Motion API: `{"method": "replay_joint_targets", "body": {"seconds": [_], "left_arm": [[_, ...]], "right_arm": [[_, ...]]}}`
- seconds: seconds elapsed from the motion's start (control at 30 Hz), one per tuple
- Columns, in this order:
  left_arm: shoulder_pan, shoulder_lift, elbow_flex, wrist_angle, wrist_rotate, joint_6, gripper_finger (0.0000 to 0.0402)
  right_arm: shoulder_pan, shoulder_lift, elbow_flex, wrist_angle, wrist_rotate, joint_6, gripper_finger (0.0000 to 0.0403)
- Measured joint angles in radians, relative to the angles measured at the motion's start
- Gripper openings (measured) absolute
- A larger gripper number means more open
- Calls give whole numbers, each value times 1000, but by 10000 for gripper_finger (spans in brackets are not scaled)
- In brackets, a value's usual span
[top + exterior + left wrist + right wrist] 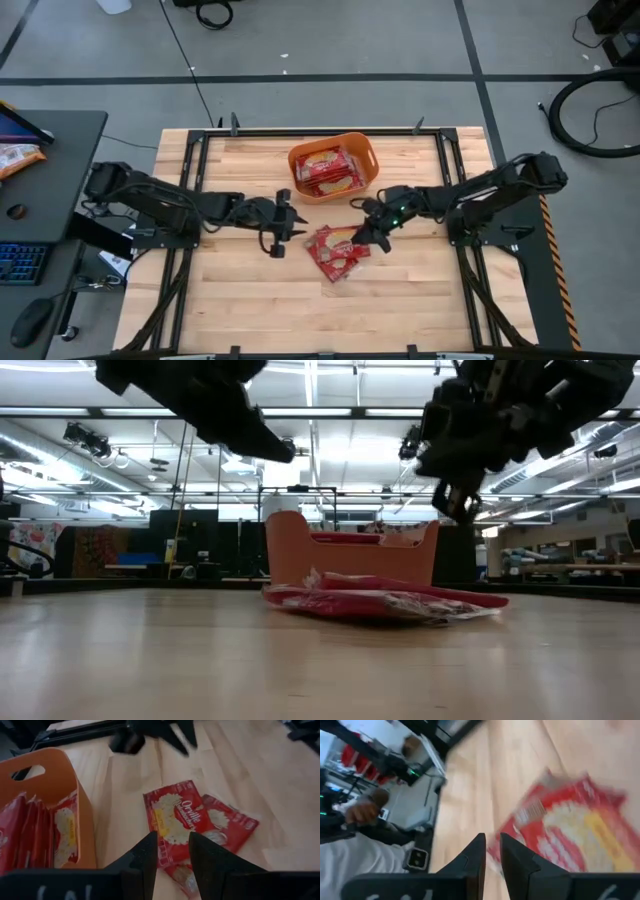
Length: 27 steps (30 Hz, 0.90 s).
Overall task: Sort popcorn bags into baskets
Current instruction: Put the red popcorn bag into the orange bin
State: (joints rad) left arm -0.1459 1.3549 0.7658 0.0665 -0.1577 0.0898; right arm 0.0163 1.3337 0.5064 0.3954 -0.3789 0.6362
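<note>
Several red popcorn bags (338, 252) lie in a loose overlapping heap on the wood table, in front of the orange tub (297, 160). More bags (328, 168) stand on edge inside the tub. My left gripper (283, 232) hovers open to the left of the heap. Its wrist view shows the heap (175, 817) ahead and the tub (55, 765) beside it. My right gripper (368, 238) is open by a narrow gap above the heap's right edge (565, 827). In the low view it (455, 510) hangs clear above the bags (380, 602).
A black frame (300, 133) runs along the table's edges. Bare wood lies left, right and in front of the heap. A desk with a keyboard (22, 262) and a mouse stands off the left edge. A person's hand (365, 811) shows beyond the table.
</note>
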Motion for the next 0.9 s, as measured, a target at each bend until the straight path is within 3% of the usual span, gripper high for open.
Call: {"method": "replay_joint_targets", "body": {"seconds": [0.17,0.67,0.9], "left_arm": [[0,74,2,64,-37,-14,117],[-32,289,165,0,-188,-87,118],[-39,362,223,-2,-201,-111,168]], "right_arm": [[-43,-85,2,72,20,-117,61],[-152,-310,2,47,11,-409,62],[-176,-423,-36,81,-26,-514,61]]}}
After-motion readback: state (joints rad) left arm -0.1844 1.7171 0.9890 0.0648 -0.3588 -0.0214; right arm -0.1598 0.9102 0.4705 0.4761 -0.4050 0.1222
